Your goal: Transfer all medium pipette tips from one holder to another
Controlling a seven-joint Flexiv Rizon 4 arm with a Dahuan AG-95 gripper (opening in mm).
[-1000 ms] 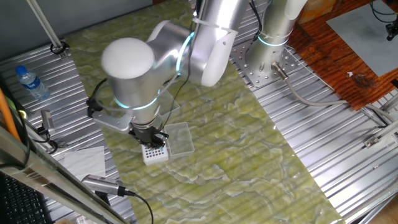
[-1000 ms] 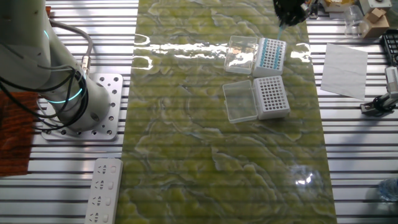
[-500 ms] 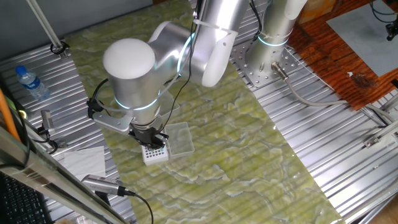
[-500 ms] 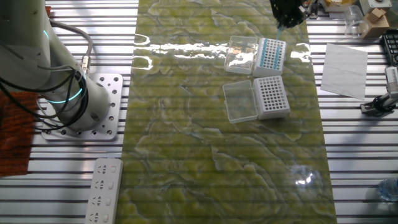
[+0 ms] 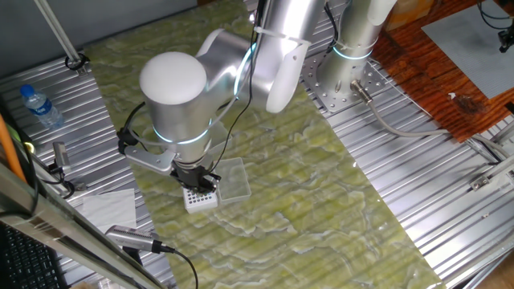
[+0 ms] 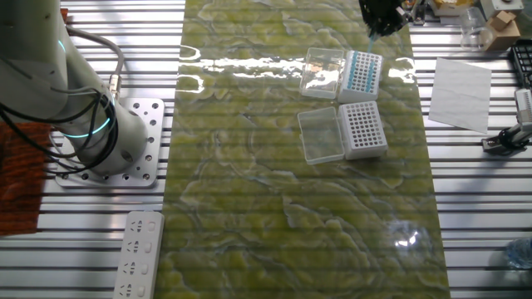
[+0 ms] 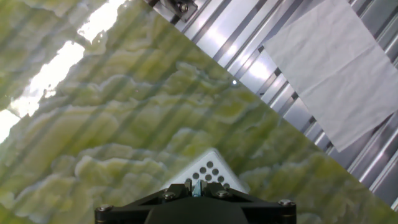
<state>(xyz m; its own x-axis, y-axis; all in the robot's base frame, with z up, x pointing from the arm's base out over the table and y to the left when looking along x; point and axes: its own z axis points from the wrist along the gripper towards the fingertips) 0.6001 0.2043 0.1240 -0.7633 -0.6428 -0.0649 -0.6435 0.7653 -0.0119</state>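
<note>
The medium pipette tips [image 6: 360,72] are seen as short rows of small light-blue dots set in a white grid holder [image 6: 364,58] with a clear hinged lid [image 6: 322,71] folded open at its 9 o'clock side in the other fixed view. A second white holder [image 6: 364,129] is placed just beside it at 6 o'clock, showing only bare dark holes, with its own clear lid [image 6: 320,134] laid flat at 9 o'clock. Both are set on a glossy green-yellow marbled mat [image 6: 266,208] over ribbed aluminium table slats [image 6: 482,216]. The gripper [image 6: 381,15] is seen dark, above the tip-filled holder's 12 o'clock edge. In the hand view a single light-blue tip [image 7: 196,188] is seen pinched between the closed black fingers [image 7: 176,195], pointing at a white perforated holder corner [image 7: 208,169]. A white paper sheet [image 7: 333,68] is lying at 2 o'clock on the slats. In one fixed view the holder [image 5: 199,197] is largely hidden under the silver arm [image 5: 201,88].
</note>
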